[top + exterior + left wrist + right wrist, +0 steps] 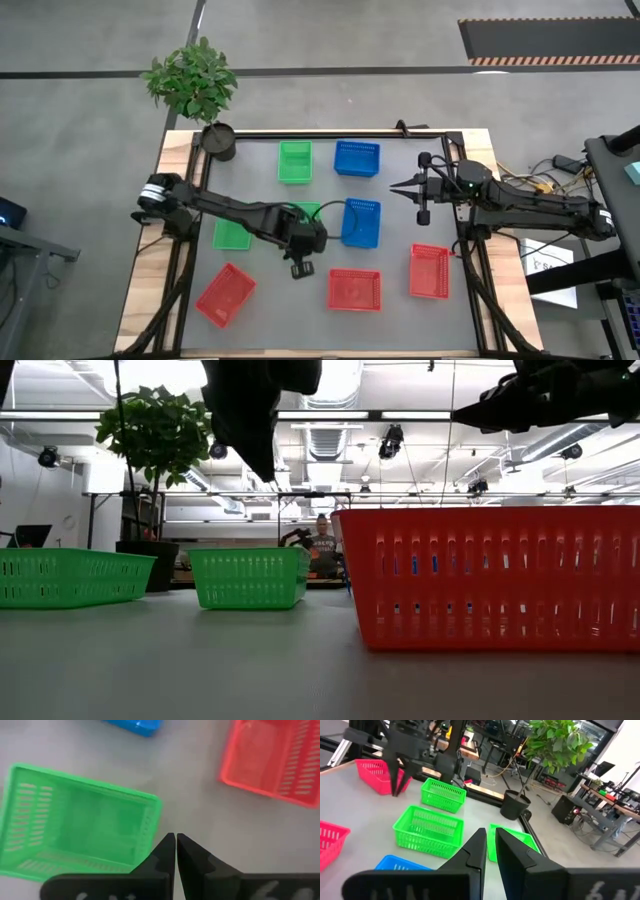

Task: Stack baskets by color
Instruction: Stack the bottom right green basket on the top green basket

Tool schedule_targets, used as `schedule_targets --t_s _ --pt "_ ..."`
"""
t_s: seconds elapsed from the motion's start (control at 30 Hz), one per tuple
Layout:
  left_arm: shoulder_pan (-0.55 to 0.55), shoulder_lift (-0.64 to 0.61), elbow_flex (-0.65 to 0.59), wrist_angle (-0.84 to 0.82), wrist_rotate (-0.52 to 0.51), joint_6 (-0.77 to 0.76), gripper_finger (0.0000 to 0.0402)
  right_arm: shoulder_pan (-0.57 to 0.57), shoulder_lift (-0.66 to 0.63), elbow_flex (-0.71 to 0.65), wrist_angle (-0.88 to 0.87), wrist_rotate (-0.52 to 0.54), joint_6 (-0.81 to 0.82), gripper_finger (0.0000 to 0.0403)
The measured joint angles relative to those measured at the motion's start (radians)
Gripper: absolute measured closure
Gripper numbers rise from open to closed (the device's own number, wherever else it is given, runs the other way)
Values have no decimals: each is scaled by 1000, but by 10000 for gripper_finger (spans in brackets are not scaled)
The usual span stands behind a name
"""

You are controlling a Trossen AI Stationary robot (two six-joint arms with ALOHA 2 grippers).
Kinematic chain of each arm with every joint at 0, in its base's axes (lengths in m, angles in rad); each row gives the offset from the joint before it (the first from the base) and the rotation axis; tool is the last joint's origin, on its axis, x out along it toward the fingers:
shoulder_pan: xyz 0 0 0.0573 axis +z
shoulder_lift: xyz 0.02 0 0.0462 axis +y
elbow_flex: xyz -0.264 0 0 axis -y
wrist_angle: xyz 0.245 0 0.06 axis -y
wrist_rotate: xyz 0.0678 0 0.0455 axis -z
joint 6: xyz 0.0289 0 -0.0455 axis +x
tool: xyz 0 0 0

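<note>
Left tool (176, 837) pressed together, empty, over table beside green basket (75, 825); right tool (490, 834) seemingly near-closed, empty

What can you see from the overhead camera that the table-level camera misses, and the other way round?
Only the overhead view shows the two blue baskets, all three red baskets and both arms whole, with the left gripper shut over the table's middle and the right gripper above the far right part. Only the table-level view shows the room behind, with a person and ceiling lights. Both show green baskets, a red basket and the potted plant.
</note>
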Motion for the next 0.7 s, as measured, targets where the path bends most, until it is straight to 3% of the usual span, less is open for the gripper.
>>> schedule_targets --t_s 0.17,0.5,0.7 --pt "-4 0 -27 0 9 32 374 0 1 0 -18 -1 14 369" --pt "-4 40 -119 93 -67 136 242 0 1 0 -26 -4 59 369" --pt "-3 102 -123 116 -81 227 231 0 1 0 -48 -4 81 369"
